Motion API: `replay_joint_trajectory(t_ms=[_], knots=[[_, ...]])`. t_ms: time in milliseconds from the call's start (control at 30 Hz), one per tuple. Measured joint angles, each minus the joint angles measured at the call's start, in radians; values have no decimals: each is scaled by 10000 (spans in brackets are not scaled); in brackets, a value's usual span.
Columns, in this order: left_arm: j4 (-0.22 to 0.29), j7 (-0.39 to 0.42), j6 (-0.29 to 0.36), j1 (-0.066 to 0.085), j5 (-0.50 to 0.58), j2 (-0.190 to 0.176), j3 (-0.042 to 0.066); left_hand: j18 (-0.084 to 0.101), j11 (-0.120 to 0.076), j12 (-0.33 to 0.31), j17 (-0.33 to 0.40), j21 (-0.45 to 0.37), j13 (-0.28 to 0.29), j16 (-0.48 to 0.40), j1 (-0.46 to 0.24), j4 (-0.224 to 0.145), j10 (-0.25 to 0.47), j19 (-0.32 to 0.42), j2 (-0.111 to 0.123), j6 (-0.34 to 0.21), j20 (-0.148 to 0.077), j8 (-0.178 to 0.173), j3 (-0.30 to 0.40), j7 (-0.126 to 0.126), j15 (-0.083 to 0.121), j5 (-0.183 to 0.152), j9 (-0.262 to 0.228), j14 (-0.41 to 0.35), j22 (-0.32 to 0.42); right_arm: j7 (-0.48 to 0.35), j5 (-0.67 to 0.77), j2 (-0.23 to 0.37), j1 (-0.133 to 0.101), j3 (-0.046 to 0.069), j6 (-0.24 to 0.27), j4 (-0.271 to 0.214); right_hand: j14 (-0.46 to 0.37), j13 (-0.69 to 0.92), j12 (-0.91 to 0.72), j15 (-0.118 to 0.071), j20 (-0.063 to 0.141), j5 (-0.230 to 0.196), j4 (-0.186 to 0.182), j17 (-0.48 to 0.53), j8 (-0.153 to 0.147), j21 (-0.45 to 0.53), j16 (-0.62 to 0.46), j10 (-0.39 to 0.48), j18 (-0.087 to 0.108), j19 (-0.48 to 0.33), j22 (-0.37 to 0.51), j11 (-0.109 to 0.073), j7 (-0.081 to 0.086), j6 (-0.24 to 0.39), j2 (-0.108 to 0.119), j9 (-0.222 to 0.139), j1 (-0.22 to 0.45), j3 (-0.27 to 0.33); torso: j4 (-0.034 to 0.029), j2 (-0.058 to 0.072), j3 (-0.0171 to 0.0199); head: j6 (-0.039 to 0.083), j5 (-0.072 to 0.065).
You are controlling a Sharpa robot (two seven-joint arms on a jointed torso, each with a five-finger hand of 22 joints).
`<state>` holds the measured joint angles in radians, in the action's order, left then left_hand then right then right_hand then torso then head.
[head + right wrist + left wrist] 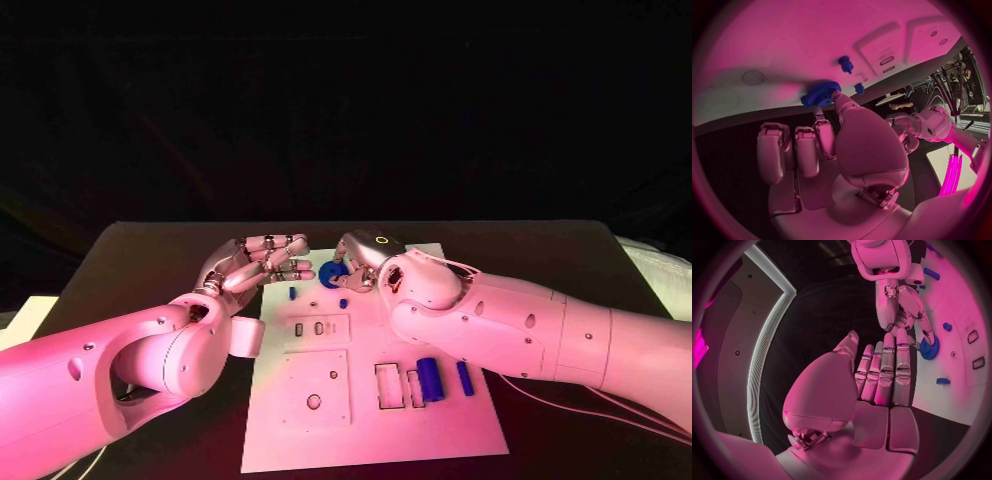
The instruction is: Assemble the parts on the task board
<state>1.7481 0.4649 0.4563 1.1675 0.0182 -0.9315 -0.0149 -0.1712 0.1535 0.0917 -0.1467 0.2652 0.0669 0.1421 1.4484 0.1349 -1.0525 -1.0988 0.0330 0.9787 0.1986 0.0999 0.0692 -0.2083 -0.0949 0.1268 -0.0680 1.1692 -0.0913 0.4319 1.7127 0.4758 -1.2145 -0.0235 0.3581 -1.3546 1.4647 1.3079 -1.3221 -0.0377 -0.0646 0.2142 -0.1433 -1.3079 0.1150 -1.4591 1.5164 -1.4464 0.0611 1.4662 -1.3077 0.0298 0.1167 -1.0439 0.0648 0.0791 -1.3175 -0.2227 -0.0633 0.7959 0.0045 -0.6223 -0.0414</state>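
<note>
The white task board (368,420) lies in the middle of the black table. At its far edge a blue gear (333,275) is pinched between the thumb and a finger of my right hand (369,262). The right wrist view shows the thumb tip on the gear (820,94). In the left wrist view the right hand (901,305) reaches down to the gear (929,347). My left hand (267,260) hovers just left of the gear, fingers stretched out, holding nothing; the hand (879,380) is bare. Two small blue pegs (293,293) (345,301) stand on the board nearby.
Two blue cylinders (428,378) (464,378) lie on the board's right half beside a rectangular slot (389,385). More slots and holes (315,402) mark the board's left half. Bare black table (144,260) surrounds the board.
</note>
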Motion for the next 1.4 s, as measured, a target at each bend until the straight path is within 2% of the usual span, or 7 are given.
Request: replay_joint_trajectory(t_ms=[333, 500, 633, 933, 1167, 1233, 1400], knots=[[1, -3, -4, 0, 0, -8, 0, 0, 0, 0, -8, 0, 0, 0, 0, 0, 0, 0, 0, 0, 0, 0, 0, 0, 0, 0, 0, 0, -1, -18, -46, 51, -7, 8, -142, -12, 0, -1, 127, 0, 0, -195, 11, 1, -37, 0, 0, 57, 0, 0, 1, 56, 110, 143, 173, -17, 173, -45, 12, -1, 7, -30, 14], [4, -5, -5, 0, 1, -13, 0, 0, 0, 0, -8, 0, 0, -37, 0, -35, 0, 0, 0, 0, 0, 0, 35, 0, 0, 0, 0, 0, 13, -52, -142, 58, -7, 5, -209, 23, 17, -2, 335, 93, -52, -652, -200, 2, -460, 0, 58, 159, 1, -9, 2, 164, 270, 769, 450, -121, 465, 114, 23, -3, 11, -32, 23], [5, -9, -7, 0, 1, -8, 0, 0, 0, 0, -17, -37, 0, -39, 0, -38, 0, 0, 0, 0, 0, 0, 37, 0, 0, 0, 0, 0, 17, -62, -357, 36, -21, 4, -412, 116, 17, -2, 335, 92, -93, -500, -449, 2, -460, 0, 59, 161, 0, 17, 2, 232, 283, 783, 327, -103, 837, 283, 20, -3, 12, -32, 14], [-1, -18, -8, 0, 0, -6, 0, 0, 0, -47, -16, -37, 0, -39, 0, -66, 0, 0, 0, 0, 0, -41, 9, 0, 0, 0, 0, 0, 26, -67, -806, 245, -63, 12, -557, -1, 17, -3, 335, 92, -92, -478, -529, 3, -470, 0, 97, 161, -1, 17, 4, 232, 286, 786, 368, -85, 950, 363, 19, -5, 12, -32, -2], [-4, -23, -11, 1, 0, -46, 1, 2, 0, -47, -15, -37, -8, -39, 0, -66, 0, 0, 0, 0, 0, -41, 9, 1, 0, 0, 0, 0, 25, -304, -1091, 1334, -83, 80, 220, -1060, 17, -3, 335, 92, -92, -26, -467, 4, -470, 0, 97, 161, 0, 17, -5, 232, 242, 666, 364, -65, 946, 301, 48, -19, 15, -2, -13], [-3, -24, -12, 1, 0, -73, 1, 0, 0, -47, -15, -37, -9, -39, 0, -66, 0, 0, 0, 0, 0, -41, 9, 0, 0, 0, 0, 0, 26, -424, -1296, 1802, -158, 105, 446, -1438, 17, -4, 335, 92, -92, 47, -412, 4, -470, 0, 97, 161, 0, 17, -4, 232, 241, 666, 290, -65, 864, 245, 81, -30, 18, 16, -13], [-46, -23, -21, -1, 3, -112, 0, 1, 0, -47, -18, -37, -8, -39, 0, -66, 0, 0, 0, 0, 0, -41, 9, 0, 0, 0, 0, 0, 25, -886, -2191, 3184, -454, 147, 668, -2174, 17, -4, 335, 92, -92, -96, -254, 5, -469, 0, 97, 161, 0, 17, -4, 232, 241, 666, 437, -65, 667, 259, 199, -82, 27, 35, 19]])
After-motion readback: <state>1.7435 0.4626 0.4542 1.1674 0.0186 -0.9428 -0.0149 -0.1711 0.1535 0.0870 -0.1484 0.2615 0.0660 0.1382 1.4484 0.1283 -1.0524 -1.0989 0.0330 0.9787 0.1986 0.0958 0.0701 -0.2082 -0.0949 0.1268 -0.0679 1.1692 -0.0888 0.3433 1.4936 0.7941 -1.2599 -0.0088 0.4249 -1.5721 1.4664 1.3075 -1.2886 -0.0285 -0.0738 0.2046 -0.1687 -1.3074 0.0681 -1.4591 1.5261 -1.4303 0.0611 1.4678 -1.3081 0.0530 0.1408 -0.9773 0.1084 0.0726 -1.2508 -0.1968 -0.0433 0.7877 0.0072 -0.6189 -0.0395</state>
